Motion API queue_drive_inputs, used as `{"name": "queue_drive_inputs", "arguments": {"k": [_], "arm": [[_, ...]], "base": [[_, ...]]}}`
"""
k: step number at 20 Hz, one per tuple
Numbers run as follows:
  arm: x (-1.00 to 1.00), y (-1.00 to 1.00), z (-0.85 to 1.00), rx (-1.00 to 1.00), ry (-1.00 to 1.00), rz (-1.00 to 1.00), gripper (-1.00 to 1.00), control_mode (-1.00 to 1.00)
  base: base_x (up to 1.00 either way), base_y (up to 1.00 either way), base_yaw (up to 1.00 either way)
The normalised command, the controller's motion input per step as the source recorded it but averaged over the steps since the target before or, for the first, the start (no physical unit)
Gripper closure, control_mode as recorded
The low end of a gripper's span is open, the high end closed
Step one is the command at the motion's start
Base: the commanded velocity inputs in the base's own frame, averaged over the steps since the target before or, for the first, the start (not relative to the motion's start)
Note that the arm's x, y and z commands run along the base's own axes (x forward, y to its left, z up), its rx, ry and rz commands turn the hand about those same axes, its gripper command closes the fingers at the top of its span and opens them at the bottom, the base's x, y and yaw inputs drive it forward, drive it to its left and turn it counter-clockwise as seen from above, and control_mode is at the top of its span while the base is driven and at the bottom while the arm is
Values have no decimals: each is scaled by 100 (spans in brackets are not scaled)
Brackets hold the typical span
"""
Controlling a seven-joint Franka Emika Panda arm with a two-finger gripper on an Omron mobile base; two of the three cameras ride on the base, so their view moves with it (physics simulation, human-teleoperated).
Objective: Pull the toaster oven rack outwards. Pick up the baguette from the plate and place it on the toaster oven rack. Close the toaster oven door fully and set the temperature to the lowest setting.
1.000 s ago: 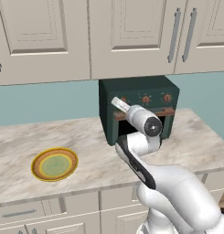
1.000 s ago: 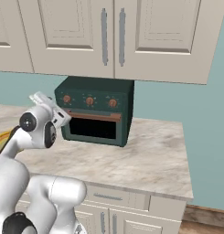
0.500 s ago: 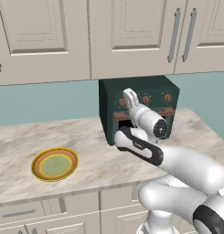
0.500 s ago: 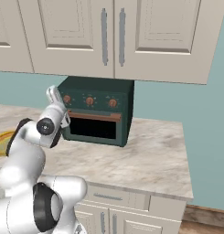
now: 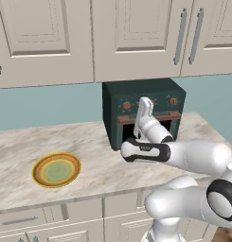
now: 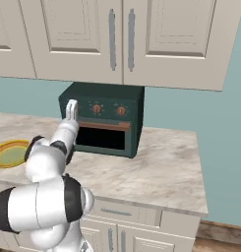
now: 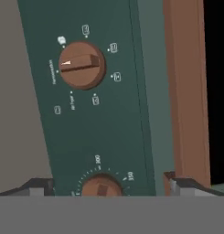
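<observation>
step: end effector (image 7: 104, 185) lined up on a toaster oven (image 5: 112, 101) knob, judged the temperature-setting stage
end effector state: released, fingers spread wide, nothing held
key relation: numbered dial knob (image 7: 101, 188) sits straight ahead between the two fingertips, just beyond them; the fingertips straddle it on either side
other knob: second knob (image 7: 81, 65) further along the same panel, well apart from the fingertips
door: toaster oven door (image 6: 103, 139) looks shut, handle bar (image 7: 186, 87) runs beside the panel
plate: plate (image 5: 56, 169) lies bare on the worktop (image 5: 22, 146), far left of oven
baguette, rack: cannot tell, presumably behind the dark glass
</observation>
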Motion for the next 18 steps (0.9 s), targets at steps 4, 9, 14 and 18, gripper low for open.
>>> {"name": "queue_drive_inputs", "arguments": {"k": [4, 9, 14, 18], "arm": [[-14, 28, -47, 9, 1, -20, -100, -100], [-13, -1, -39, 2, 4, -11, -100, -100], [-57, 6, -59, 0, 6, -12, -100, -100], [-25, 44, -36, -1, 7, -1, -100, -100]], "base": [[0, 0, 0], [0, 0, 0], [0, 0, 0], [0, 0, 0]]}}
